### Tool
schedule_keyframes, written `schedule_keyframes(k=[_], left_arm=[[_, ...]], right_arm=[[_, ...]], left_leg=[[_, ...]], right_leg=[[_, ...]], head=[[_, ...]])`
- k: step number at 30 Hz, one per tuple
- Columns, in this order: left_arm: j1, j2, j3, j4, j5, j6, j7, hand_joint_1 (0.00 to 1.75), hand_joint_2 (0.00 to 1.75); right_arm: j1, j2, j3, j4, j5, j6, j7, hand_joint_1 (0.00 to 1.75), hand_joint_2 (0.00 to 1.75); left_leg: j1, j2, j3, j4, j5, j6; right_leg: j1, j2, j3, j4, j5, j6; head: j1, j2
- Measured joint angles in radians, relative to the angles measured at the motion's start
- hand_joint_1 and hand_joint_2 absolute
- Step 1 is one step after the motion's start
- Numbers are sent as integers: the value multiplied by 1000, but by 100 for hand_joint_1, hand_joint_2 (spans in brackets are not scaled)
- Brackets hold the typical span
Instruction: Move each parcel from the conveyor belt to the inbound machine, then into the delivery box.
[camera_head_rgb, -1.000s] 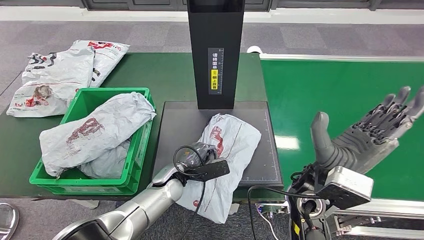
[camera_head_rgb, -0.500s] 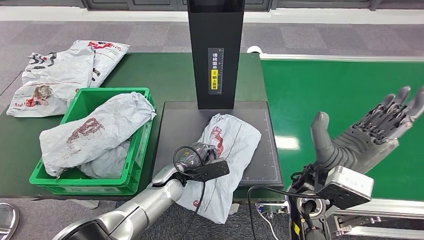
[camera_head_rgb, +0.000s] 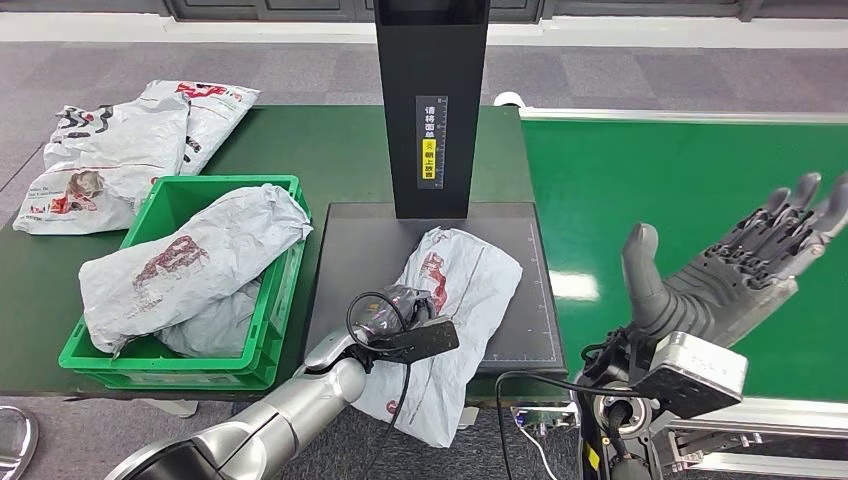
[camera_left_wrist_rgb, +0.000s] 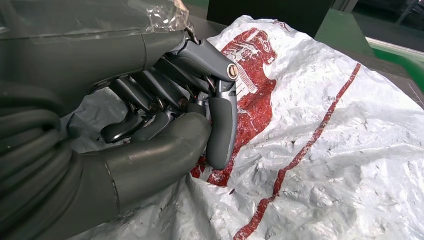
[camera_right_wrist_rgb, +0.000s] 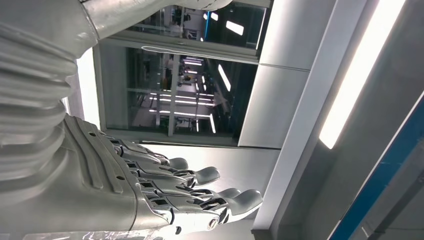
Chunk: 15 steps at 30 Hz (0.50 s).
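Nothing shifts since a second ago: our left hand (camera_head_rgb: 400, 305) stays planted on the parcel (camera_head_rgb: 455, 300), and our right hand (camera_head_rgb: 725, 270) stays raised over the conveyor belt (camera_head_rgb: 690, 170). The parcel lies on the dark plate of the inbound machine (camera_head_rgb: 432, 100), its near end hanging off the tabletop (camera_head_rgb: 340, 150) edge. From the head view our left hand is a dark knot behind its wrist camera; the left wrist view gets us closer, showing the fingers (camera_left_wrist_rgb: 220, 130) curled in with the thumb beneath, pressing into the crinkled wrapper beside the red print. We cannot tell whether a fold is actually pinched. Our right hand is palm-up, fingers (camera_right_wrist_rgb: 210, 176) straight and spread, holding nothing; its wrist view looks up at ceiling lights. To the left, the green delivery box (camera_head_rgb: 268, 335) carries another parcel (camera_head_rgb: 190, 265).
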Motion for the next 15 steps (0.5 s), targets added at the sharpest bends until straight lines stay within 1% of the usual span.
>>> schedule_keyframes(k=[15], left_arm=[[0,0,0,0,0,0,0,175,175]], right_arm=[[0,0,0,0,0,0,0,0,175]], left_leg=[[0,0,0,0,0,0]], right_leg=[[0,0,0,0,0,0]], head=[[0,0]])
